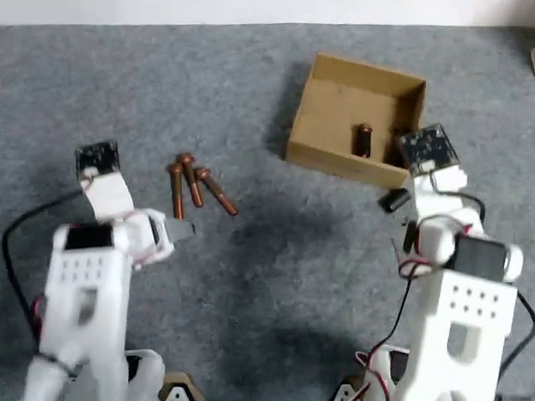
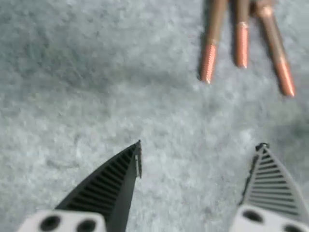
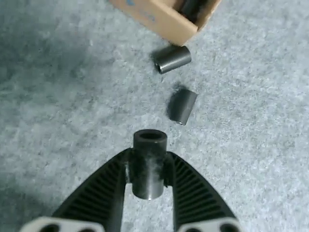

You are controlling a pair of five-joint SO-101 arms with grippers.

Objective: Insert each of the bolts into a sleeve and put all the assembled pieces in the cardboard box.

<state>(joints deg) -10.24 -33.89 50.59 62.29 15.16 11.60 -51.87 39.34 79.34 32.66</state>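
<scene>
The cardboard box (image 1: 332,156) holds two assembled pieces (image 1: 363,140). Three bolts (image 2: 241,43) lie side by side on the bench (image 1: 279,253), just ahead of the left hand (image 2: 200,146), which is spread wide with nothing in it. The right hand (image 3: 148,169) is clamped on one sleeve (image 3: 150,142). Two more sleeves (image 3: 182,106) lie ahead of it, the farther one just beside the box corner.

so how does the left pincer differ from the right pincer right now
The left pincer is open and empty; the right pincer is shut on a black sleeve. The left pincer sits over bare carpet, short of three copper bolts; the right pincer is near the cardboard box, with two loose sleeves lying ahead. Both have black ribbed fingers.
</scene>
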